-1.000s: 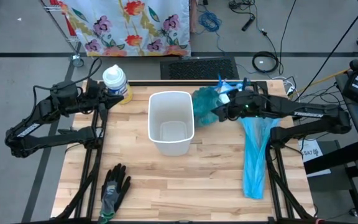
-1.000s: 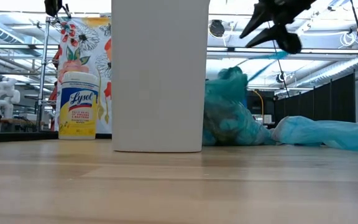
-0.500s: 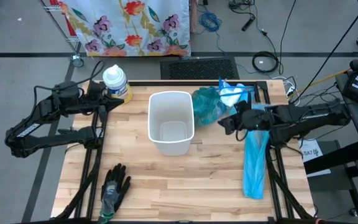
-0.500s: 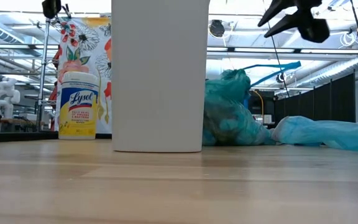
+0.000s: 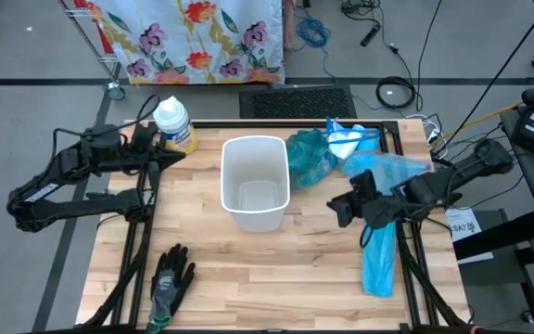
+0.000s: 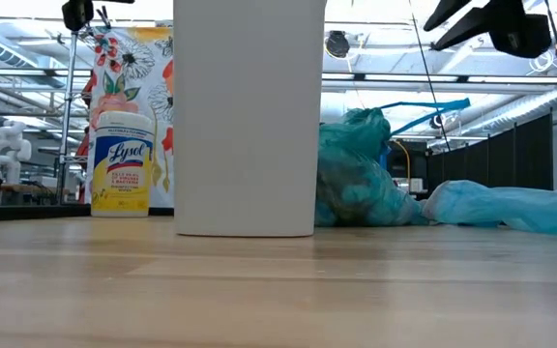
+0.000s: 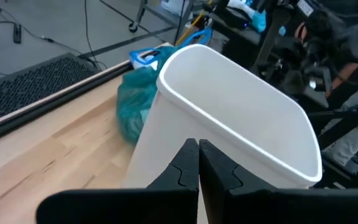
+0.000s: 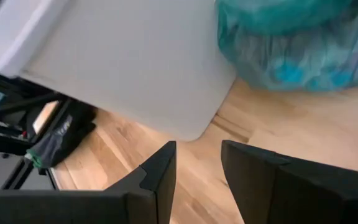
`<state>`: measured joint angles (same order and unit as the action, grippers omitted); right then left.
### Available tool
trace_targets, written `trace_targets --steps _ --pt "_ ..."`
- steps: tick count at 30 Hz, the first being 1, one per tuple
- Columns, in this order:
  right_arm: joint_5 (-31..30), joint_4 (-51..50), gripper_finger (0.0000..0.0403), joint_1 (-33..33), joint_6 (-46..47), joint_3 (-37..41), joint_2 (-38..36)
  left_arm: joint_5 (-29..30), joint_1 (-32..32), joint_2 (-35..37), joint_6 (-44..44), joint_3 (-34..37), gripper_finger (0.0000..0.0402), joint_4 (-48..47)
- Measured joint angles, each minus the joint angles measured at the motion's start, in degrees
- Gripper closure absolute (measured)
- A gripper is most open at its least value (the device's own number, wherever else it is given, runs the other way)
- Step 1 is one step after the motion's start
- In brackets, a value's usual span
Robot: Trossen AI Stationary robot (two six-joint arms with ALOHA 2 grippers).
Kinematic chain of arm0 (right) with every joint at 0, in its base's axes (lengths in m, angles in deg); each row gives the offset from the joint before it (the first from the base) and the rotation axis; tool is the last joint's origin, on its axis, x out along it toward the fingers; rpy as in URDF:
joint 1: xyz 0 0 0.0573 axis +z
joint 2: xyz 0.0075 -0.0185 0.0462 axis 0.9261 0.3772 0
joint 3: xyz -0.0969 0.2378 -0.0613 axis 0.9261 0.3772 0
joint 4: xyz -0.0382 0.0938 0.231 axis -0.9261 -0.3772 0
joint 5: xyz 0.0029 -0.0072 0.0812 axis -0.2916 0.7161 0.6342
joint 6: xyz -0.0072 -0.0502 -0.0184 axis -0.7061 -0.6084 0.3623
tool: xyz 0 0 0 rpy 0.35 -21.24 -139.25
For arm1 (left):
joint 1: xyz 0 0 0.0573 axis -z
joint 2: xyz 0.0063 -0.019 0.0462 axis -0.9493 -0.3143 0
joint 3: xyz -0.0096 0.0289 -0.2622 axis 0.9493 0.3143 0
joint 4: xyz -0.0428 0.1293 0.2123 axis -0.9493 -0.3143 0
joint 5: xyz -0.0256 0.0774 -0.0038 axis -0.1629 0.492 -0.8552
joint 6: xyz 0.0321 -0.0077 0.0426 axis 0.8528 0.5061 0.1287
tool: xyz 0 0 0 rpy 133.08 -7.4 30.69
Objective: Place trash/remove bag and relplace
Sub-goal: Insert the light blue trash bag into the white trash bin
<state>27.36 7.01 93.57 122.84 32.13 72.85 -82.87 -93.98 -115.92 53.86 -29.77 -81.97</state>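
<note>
The right gripper point(image 8: 197, 165) hangs with jaws apart over the worktop point(image 5: 286, 269), just beside the white bin point(image 5: 255, 182). The tied teal bag point(image 5: 311, 156) touches the bin's far right side. The left gripper point(image 7: 197, 163), jaws together, waits near the Lysol tub point(image 5: 173, 123).
</note>
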Motion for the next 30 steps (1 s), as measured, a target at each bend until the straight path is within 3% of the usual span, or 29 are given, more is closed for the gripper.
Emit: trace_targets --steps 10,18,22,30 --pt "0.98 -1.44 0.0282 5.48 11.82 -0.02 8.95 -0.26 1.91 -0.07 -1.77 4.13 0.0398 1.53" --pt "17.03 -17.68 0.0282 7.02 32.57 -0.07 12.7 -0.58 4.94 -1.52 -2.86 6.15 0.0398 6.1" --pt "20.09 -29.76 0.0282 7.02 40.65 -0.05 12.34 -0.62 5.63 -2.02 -2.74 6.15 0.0398 7.33" --pt "22.73 -41.73 0.0282 3.8 38.7 0.74 11.51 -0.41 5.99 -3.52 -2.67 6.15 0.0398 7.37"
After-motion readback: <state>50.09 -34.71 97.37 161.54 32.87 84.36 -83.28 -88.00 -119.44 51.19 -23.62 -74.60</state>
